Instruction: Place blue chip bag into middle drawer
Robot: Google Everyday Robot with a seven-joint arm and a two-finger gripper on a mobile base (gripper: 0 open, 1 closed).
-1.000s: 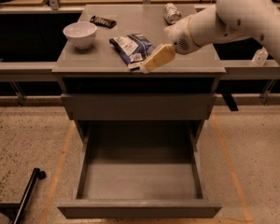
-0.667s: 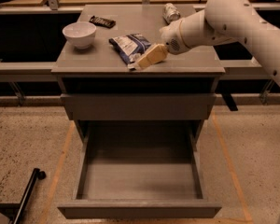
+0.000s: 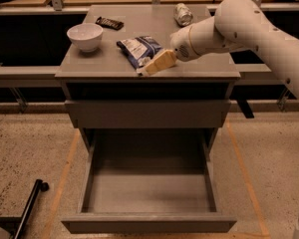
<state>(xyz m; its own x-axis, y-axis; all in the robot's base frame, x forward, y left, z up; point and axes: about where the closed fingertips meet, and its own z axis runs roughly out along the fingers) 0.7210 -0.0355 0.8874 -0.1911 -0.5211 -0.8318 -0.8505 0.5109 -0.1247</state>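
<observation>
Gripper (image 3: 157, 63) at the near edge of the bag (image 3: 138, 50) on the cabinet top (image 3: 209, 67) (whether it grips cannot be told); the drawer (image 3: 148, 223) below the cabinet top stands open, nothing yet inside.

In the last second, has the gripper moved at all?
Yes. The gripper has shifted slightly toward the white bowl and now sits at the edge of the blue chip bag.

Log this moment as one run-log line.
stage: bag not yet stowed | pincer: at near corner of blue chip bag on cabinet top | middle drawer: open, bag not inside
</observation>
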